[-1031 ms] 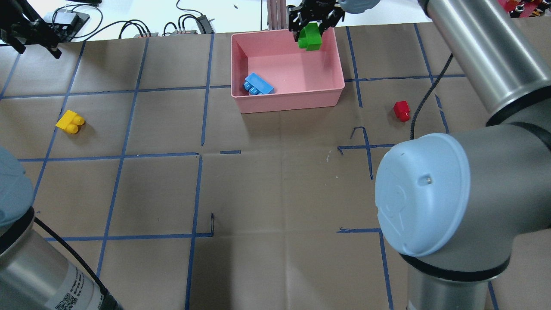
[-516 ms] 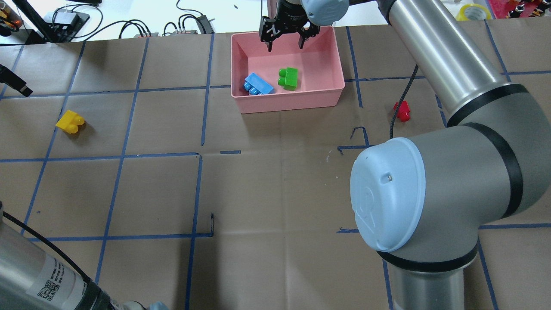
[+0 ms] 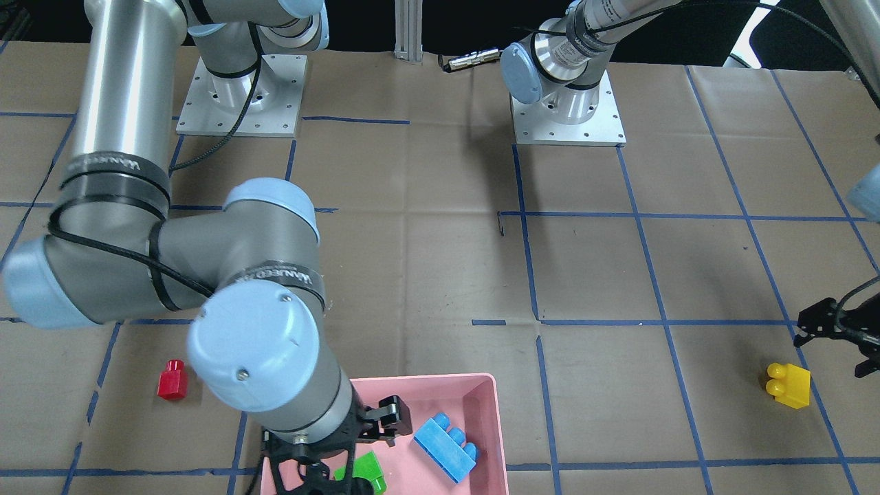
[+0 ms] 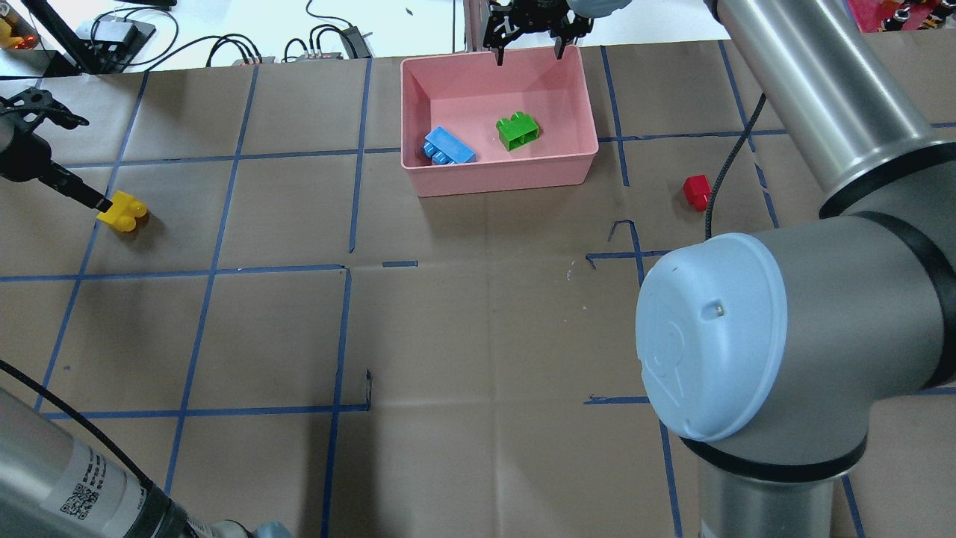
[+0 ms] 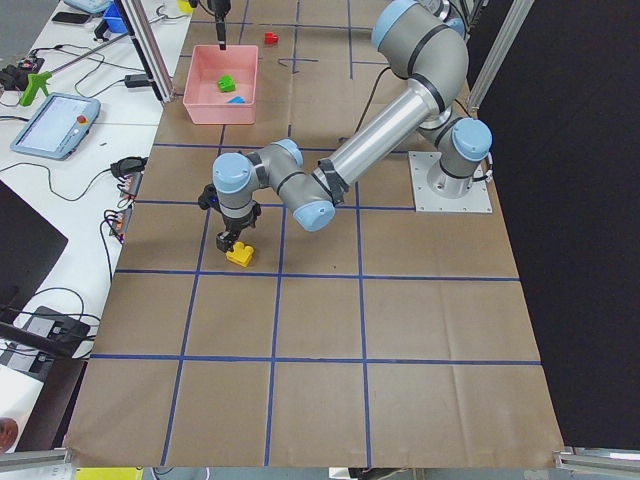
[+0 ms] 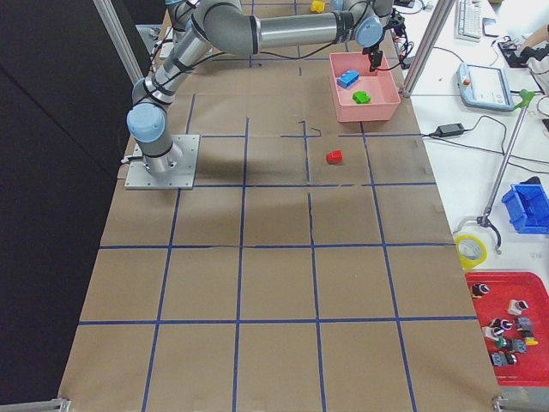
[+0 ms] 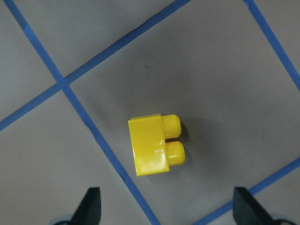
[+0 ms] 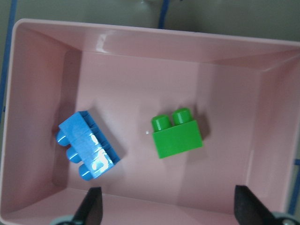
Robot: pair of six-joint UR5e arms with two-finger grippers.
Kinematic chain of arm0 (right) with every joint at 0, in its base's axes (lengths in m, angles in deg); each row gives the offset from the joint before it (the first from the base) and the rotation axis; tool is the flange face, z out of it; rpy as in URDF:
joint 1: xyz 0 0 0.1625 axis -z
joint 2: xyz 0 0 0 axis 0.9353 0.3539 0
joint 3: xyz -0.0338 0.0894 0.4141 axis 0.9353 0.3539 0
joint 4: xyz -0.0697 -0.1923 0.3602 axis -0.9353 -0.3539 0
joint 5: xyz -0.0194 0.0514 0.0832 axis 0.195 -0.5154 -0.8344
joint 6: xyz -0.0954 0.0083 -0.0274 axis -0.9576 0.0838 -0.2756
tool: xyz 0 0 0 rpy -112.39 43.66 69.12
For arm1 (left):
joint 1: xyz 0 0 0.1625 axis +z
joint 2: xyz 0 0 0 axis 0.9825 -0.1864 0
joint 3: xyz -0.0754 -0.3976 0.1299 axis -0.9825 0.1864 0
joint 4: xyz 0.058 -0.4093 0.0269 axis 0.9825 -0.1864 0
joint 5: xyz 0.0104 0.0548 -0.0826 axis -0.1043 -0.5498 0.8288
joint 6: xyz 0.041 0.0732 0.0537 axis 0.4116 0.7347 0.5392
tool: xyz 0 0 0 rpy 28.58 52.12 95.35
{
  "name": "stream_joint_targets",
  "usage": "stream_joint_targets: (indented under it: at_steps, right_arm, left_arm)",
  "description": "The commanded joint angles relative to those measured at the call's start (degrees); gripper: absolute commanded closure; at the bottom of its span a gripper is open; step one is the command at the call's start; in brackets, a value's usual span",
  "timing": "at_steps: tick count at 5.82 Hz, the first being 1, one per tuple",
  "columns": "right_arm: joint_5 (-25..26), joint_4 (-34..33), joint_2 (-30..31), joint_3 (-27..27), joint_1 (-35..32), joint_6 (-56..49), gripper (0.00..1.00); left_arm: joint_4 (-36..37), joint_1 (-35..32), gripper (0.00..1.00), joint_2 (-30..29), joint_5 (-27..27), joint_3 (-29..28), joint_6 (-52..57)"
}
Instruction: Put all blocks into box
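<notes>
The pink box (image 4: 500, 178) stands at the table's far middle. The blue three-stud block (image 4: 449, 146) and the green two-stud block (image 4: 517, 131) lie inside it, apart from each other. My right gripper (image 4: 529, 52) is open and empty above the box's far rim; its wrist view shows the green block (image 8: 177, 136) and the blue block (image 8: 88, 151) below. The yellow block (image 4: 123, 212) lies on the table at the left. My left gripper (image 7: 168, 208) is open well above it. The red block (image 4: 696, 191) lies to the right of the box.
Brown paper with a blue tape grid covers the table (image 4: 478, 336). Cables and small devices (image 4: 328, 41) lie beyond the far edge. My right arm's elbow (image 4: 709, 329) hangs large over the near right of the table.
My right gripper has opened and let the green block fall into the box, where it has shifted a little. My left gripper has come down towards the yellow block.
</notes>
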Motion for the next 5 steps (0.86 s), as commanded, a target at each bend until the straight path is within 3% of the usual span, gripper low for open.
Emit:
stream_joint_targets:
  at_steps: [1,3,4,5]
  right_arm:
    - [2.4,8.1,5.6,-1.5,5.2,-5.5,0.07]
    - [4.4,8.1,9.7,-7.0,10.2,-10.7,0.09]
    - [4.3,3.7,10.4,-13.6,11.0,-12.9,0.13]
    - [4.3,-4.6,10.7,-19.9,12.5,-13.1,0.11]
  left_arm:
    - [3.9,0.1,0.01,-2.1,0.1,0.6,-4.2]
    - [6.7,-0.2,0.01,-5.1,0.3,0.3,-5.1]
    - [6.9,-0.2,0.01,-5.8,0.2,0.6,-5.0]
    - [6.9,-0.3,0.01,-6.6,0.2,0.6,-4.7]
